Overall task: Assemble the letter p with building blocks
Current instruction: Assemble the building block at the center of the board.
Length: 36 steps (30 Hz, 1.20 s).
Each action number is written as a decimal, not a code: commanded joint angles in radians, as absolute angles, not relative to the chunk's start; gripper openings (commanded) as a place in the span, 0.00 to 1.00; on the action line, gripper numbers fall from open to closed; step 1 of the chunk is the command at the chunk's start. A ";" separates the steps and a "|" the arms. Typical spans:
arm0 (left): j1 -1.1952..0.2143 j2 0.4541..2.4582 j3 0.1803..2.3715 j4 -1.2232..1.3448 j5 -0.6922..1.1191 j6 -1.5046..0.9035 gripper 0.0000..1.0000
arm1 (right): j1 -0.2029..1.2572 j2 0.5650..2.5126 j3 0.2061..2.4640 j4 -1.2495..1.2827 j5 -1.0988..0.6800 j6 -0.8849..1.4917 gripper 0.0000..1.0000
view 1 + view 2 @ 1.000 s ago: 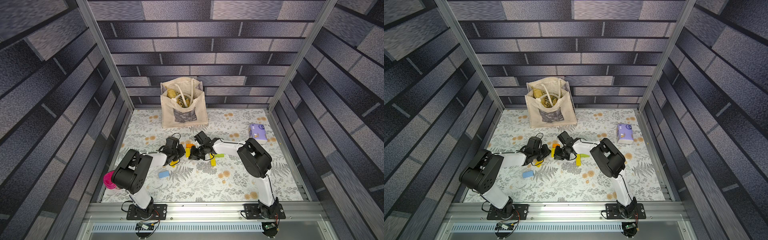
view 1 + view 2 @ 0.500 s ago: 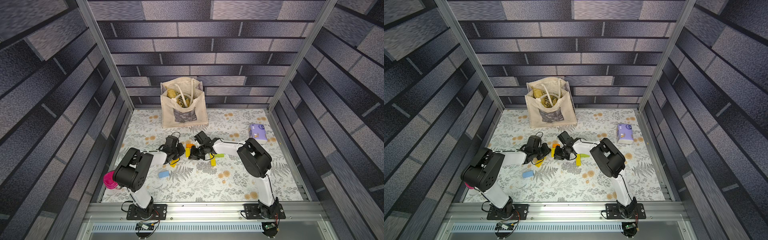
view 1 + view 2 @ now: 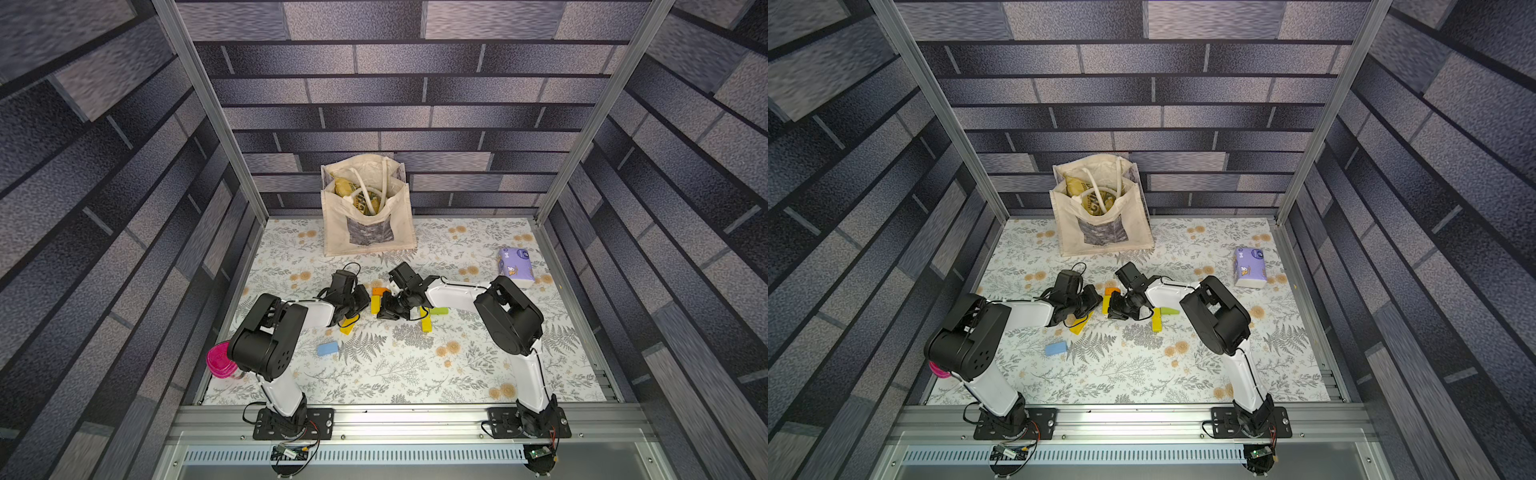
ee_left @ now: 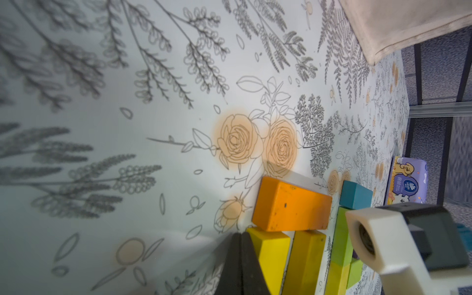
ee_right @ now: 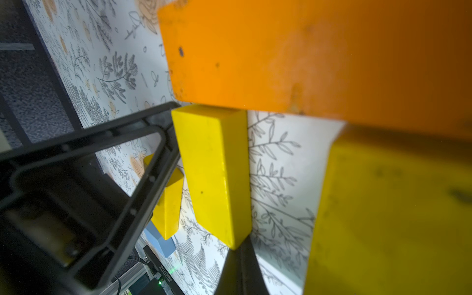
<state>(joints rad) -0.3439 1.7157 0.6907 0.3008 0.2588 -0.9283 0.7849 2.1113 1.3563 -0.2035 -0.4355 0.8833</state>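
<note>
**P about half laid; both claws shut and empty at the stem block**

I judge the letter roughly half built. Between my two claws an orange block point(image 4: 291, 204) lies crosswise. A bright yellow block point(image 4: 268, 252) butts against one end of it and a darker yellow block point(image 4: 304, 258) against the other, with a strip of bare mat point(image 4: 127, 102) between them. That gives me the bowl's top and two sides. The bar that closes the bowl and the lower stem look missing.

Spare pieces lie loose. A teal block point(image 4: 355, 195) and a lime green block point(image 4: 342, 240) sit beside the right claw's body. A light blue block point(image 3: 327, 348) lies well in front of the left claw, towards my bases, near its arm.

The left claw point(image 4: 239, 240) has its jaws pressed together and holds nothing. Its tip touches the bright yellow block's outer side, close to the orange one. The right claw point(image 5: 240, 255) is likewise closed and empty, with its tip at the far end of that same yellow block. It looks to be in contact, though I cannot be certain.
</note>
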 commanded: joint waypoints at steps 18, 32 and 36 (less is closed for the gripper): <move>-0.324 1.786 0.659 0.150 0.232 -0.919 0.00 | 0.778 2.163 1.325 -0.255 -0.400 0.892 0.00; -0.289 1.603 0.634 0.157 0.145 -0.863 0.04 | 0.823 1.960 1.235 -0.209 -0.367 0.779 0.00; -0.294 1.458 0.637 0.074 0.024 -0.806 0.20 | 0.829 1.864 1.206 -0.184 -0.342 0.736 0.00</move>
